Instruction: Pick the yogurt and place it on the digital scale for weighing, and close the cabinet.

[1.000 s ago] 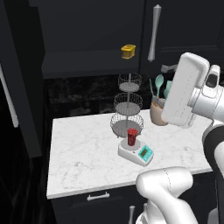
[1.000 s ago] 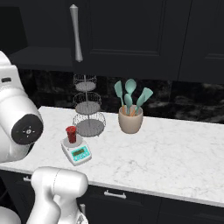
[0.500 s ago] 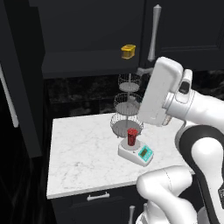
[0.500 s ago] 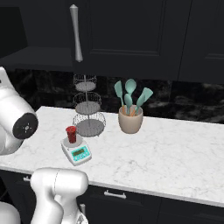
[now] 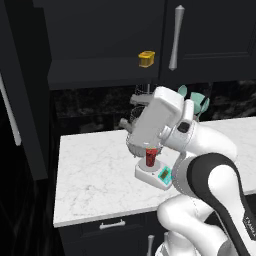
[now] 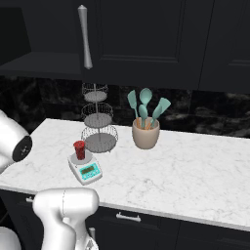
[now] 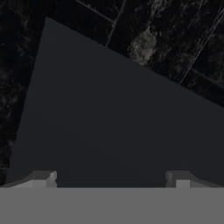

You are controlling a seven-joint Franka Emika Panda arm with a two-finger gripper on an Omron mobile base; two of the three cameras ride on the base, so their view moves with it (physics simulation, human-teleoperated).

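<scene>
Yogurt (image 6: 79, 149) upright — rim up — on digital scale (image 6: 86, 169)

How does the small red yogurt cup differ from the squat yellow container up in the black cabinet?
The small red yogurt cup stands on the grey plate of the white digital scale on the marble counter; the squat yellow container sits higher, on the open black cabinet's shelf. The yogurt cup is taller than wide and red; the yellow container is low and broad. Both stand upright, free of the gripper.
</scene>
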